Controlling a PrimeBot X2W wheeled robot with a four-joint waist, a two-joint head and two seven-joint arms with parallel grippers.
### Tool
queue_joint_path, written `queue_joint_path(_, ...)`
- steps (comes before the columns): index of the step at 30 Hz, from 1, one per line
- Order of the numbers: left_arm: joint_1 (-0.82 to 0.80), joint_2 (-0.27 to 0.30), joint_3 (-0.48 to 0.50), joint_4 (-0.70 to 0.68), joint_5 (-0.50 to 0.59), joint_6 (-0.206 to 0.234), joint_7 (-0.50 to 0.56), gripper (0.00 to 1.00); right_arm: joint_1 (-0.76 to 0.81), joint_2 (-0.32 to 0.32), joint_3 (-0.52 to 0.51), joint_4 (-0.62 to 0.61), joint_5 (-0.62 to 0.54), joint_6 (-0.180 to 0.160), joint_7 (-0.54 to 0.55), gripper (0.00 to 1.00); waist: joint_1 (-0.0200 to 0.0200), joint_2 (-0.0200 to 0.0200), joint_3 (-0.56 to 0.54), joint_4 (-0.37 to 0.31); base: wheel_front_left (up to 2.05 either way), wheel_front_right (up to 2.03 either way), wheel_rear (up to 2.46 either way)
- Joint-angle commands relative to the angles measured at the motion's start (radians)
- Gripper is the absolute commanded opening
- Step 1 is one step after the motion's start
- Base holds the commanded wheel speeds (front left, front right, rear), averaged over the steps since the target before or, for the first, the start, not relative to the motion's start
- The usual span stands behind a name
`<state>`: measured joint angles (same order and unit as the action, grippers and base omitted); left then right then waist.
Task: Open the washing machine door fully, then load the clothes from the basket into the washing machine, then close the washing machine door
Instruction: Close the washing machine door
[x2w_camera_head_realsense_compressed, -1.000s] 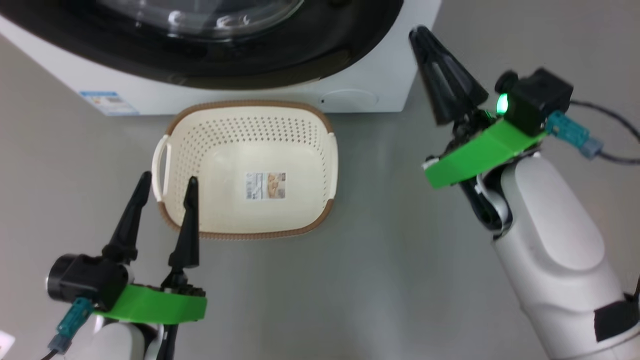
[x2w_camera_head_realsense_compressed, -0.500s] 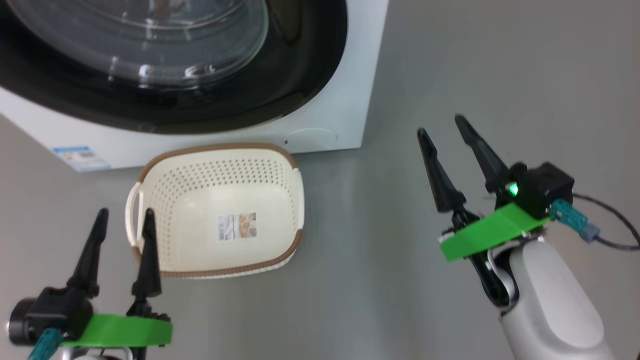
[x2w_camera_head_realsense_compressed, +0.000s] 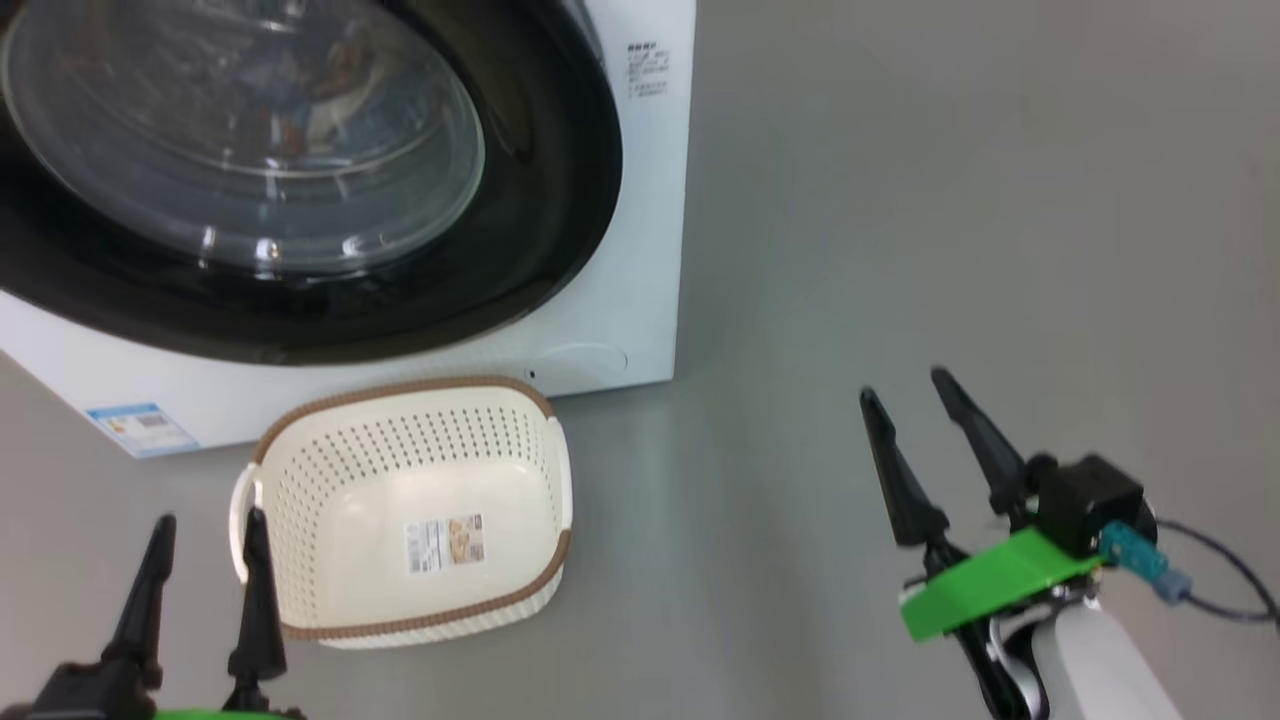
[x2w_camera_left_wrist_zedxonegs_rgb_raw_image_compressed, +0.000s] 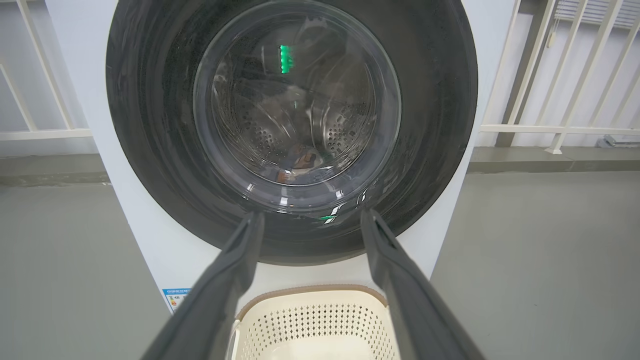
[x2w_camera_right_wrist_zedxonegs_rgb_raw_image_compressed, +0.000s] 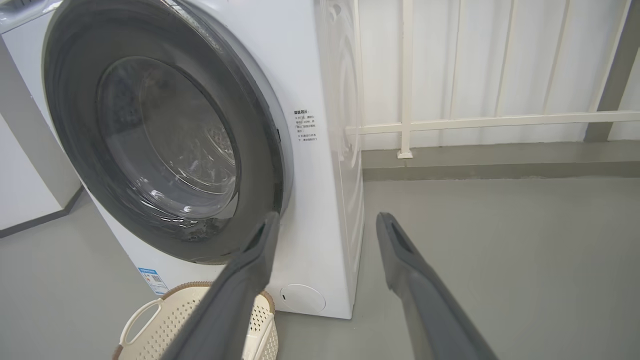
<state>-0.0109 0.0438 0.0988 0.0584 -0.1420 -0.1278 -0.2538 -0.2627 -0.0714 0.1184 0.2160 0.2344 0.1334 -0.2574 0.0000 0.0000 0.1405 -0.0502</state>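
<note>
1. The left end effector (x2w_camera_head_realsense_compressed: 210, 520) has its two dark fingers wide apart and holds nothing.
2. The right end effector (x2w_camera_head_realsense_compressed: 902, 384) has its fingers apart too, with nothing between them.
3. The basket (x2w_camera_head_realsense_compressed: 400, 388) sits on the grey floor (x2w_camera_head_realsense_compressed: 900, 200), just in front of the left end effector. It is well apart from the right end effector, off to that one's left.
4. A label sticker (x2w_camera_head_realsense_compressed: 445, 543) lies on the basket's bottom.
5. The washing machine (x2w_camera_head_realsense_compressed: 640, 250) stands just past the basket, straight ahead of the left end effector. For the right end effector it is ahead and to the left.
6. The washing machine door (x2w_camera_head_realsense_compressed: 560, 200) is shut flat against the machine. Neither end effector touches it.
7. Behind the door's glass (x2w_camera_left_wrist_zedxonegs_rgb_raw_image_compressed: 300, 75), something blue and brown lies low in the drum (x2w_camera_left_wrist_zedxonegs_rgb_raw_image_compressed: 345, 132). It looks like the clothes (x2w_camera_left_wrist_zedxonegs_rgb_raw_image_compressed: 299, 161), but it is too blurry to be sure.
8. A blue sticker (x2w_camera_head_realsense_compressed: 140, 428) is low on the machine's front, ahead of the left end effector. A round cap (x2w_camera_head_realsense_compressed: 580, 360) is nearer the right one.
9. A white railing (x2w_camera_right_wrist_zedxonegs_rgb_raw_image_compressed: 475, 121) stands far off, past the right end effector.
</note>
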Motion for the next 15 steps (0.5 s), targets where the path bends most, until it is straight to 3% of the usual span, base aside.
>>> queue_joint_path(1, 0.005, 0.01, 0.039, -0.024, 0.016, -0.003, -0.008, 1.0, 0.017, 0.009, 0.018, -0.031, -0.021, -0.003, -0.004, 1.0, 0.0, 0.0, -0.041, -0.009, 0.0, 0.0, 0.0)
queue_joint_path(15, 0.123, 0.007, 0.05, -0.026, 0.029, 0.01, -0.008, 1.0, 0.169, 0.019, -0.056, -0.066, -0.063, -0.003, -0.004, 1.0, 0.0, 0.0, -0.141, -0.008, 0.0, 0.0, 0.0)
